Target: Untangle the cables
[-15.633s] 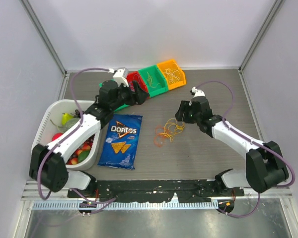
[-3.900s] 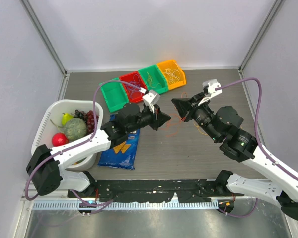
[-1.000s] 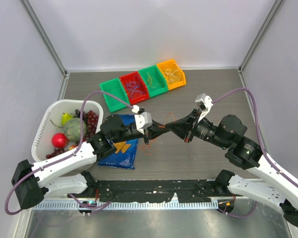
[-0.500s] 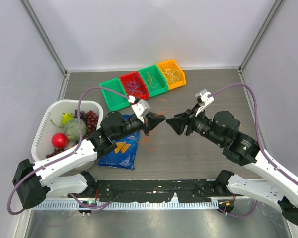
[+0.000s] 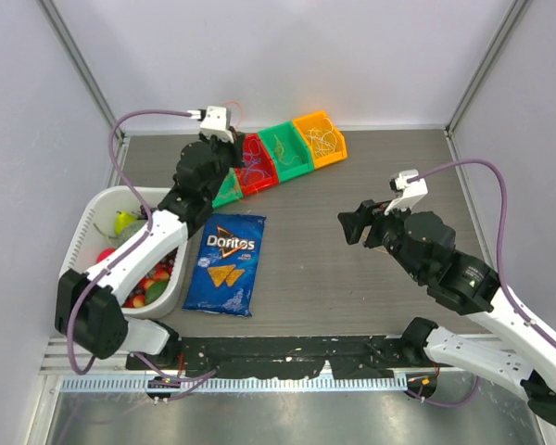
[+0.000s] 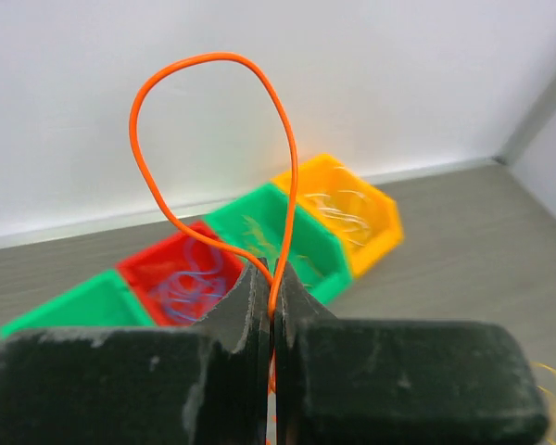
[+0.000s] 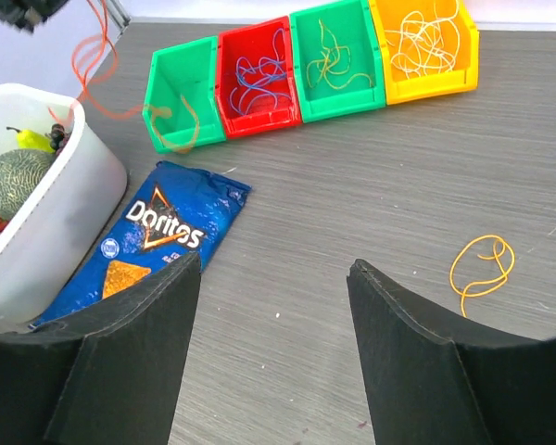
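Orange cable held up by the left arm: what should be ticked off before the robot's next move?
1. Left tool gripping the orange cable: ok, shut on it, with the loop standing above the fingers.
2. Cable free of other strands: cannot tell, its hanging end is thin and blurred.
3. Place to drop it: ok, the end green bin shows no other cables, and the hanging end appears in front of it in the right wrist view.
4. Right tool free to help: ok, open and empty.
5. Table cleared of cables: not ok, one yellow-orange loop lies there.
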Available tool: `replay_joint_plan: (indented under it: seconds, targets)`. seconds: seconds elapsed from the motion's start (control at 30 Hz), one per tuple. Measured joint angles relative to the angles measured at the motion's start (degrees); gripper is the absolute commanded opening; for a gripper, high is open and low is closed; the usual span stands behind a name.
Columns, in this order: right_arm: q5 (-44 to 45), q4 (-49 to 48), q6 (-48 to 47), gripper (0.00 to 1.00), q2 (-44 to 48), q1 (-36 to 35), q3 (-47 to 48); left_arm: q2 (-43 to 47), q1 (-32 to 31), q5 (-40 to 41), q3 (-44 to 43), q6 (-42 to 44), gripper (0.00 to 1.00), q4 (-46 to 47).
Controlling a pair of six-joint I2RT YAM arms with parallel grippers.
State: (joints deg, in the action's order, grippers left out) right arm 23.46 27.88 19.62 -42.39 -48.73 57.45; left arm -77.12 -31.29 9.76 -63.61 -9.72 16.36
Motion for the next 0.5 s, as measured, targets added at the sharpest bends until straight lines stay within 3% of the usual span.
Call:
replay_joint_plan:
  seconds: [0.27,0.5]
  targets:
    - [-3.06,0.52,2.99,0.70,4.92,0.00,-4.46,-14.45,12.15,1.29,-4.57,2.08,0.00,7.96]
    - [-4.17,1.40,4.92,0.70,7.85,0.00,-5.27,-30.08,17.31,-0.59,-10.43,0.35,0.00,12.39]
